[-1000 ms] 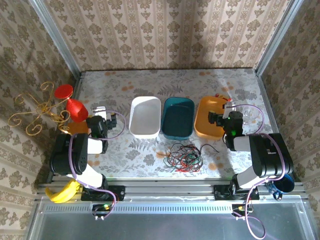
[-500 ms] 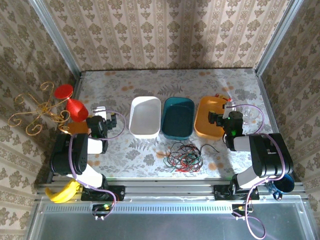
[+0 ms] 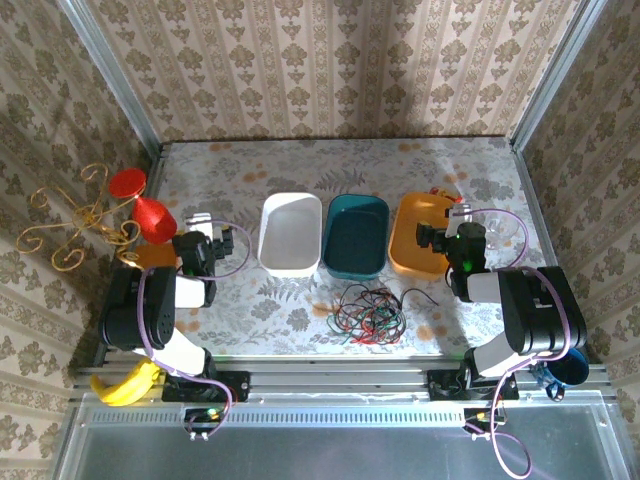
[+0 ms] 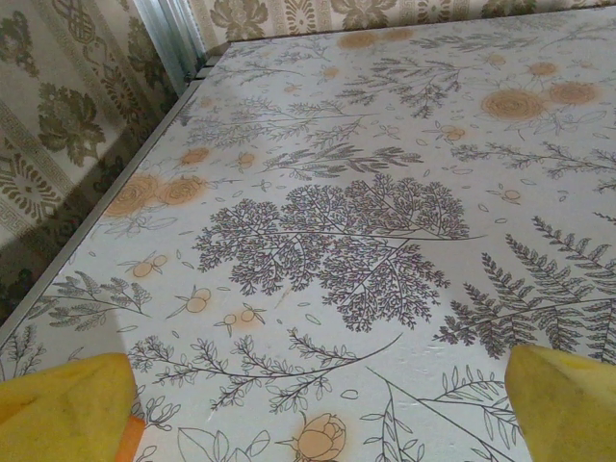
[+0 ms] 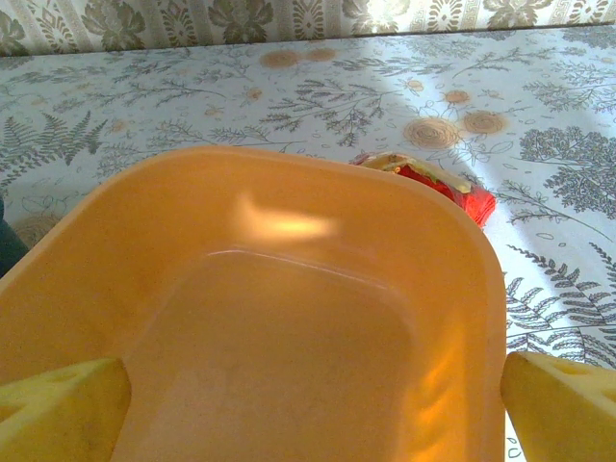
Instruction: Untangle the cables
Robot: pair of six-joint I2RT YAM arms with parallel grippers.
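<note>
**Nothing shifts: cables wait between two idle arms**

Both arms sit as they did a second ago. The cables [image 3: 368,314] lie tangled on the table [image 3: 270,300] near its near edge, spread mostly left to right. The right fingers [image 5: 58,409], spread over the orange tub [image 5: 289,318], are closer; the tangle lies near and left of them. The left fingers [image 4: 63,404] are spread over bare table. The overhead view gives the tangle, the wrist views the finger spread.

From above I can't trace which strand of the cables [image 3: 367,312] crosses which; the tangle is too small. My right wrist view crops the bin [image 5: 289,162] at the bottom, and its rim hides part of a red packet [image 5: 464,198]. The left pads [image 4: 63,409] run off the corners.
</note>
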